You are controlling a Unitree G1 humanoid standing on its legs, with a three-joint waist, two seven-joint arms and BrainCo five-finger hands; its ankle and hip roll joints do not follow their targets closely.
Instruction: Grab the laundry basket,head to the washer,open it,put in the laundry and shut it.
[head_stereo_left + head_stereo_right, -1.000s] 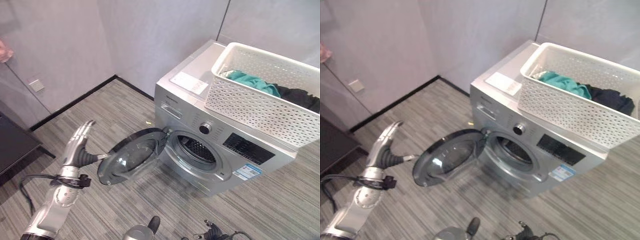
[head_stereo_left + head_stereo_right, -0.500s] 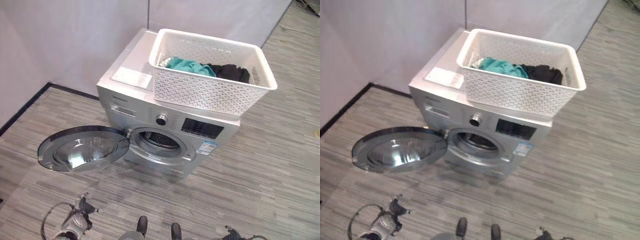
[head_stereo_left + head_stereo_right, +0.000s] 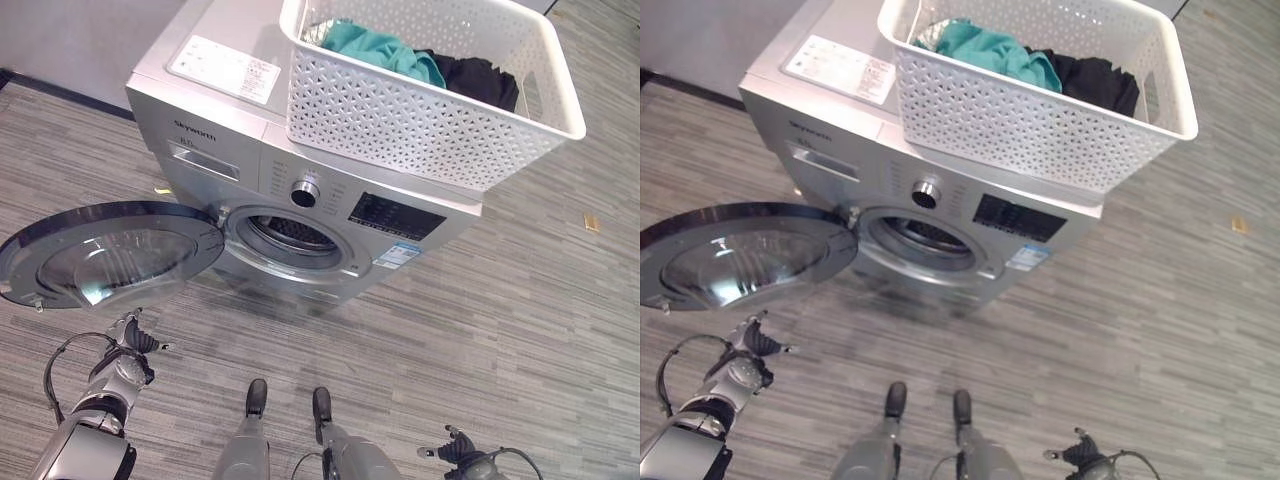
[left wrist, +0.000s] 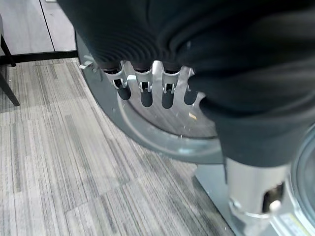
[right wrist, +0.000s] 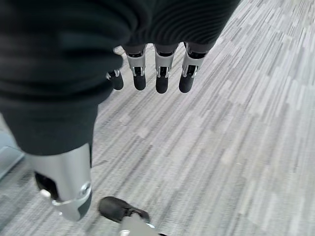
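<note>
White perforated plastic laundry basket (image 3: 440,110) of teal and black clothes (image 3: 420,62) sitting atop my silver front-loading washer (image 3: 250,150), round door (image 3: 105,255) hanging open; my left hand (image 3: 128,338) and right hand (image 3: 462,458) dangling low, fingers relaxed, holding nothing

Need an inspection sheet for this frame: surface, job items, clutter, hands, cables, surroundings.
Surface: grey striped plank floor.
Job's things: silver front-loading washer, its round glass door swung fully open, drum empty as far as visible; white perforated plastic laundry basket sits on the washer top, holding a teal garment and a black garment.
Clutter: small tan scrap on the floor to the right.
Hands: left hand low beside the door, fingers relaxed, empty; right hand hangs over the floor, empty.
Cables: black cable looping from each wrist.
Surroundings: grey wall with black skirting.
</note>
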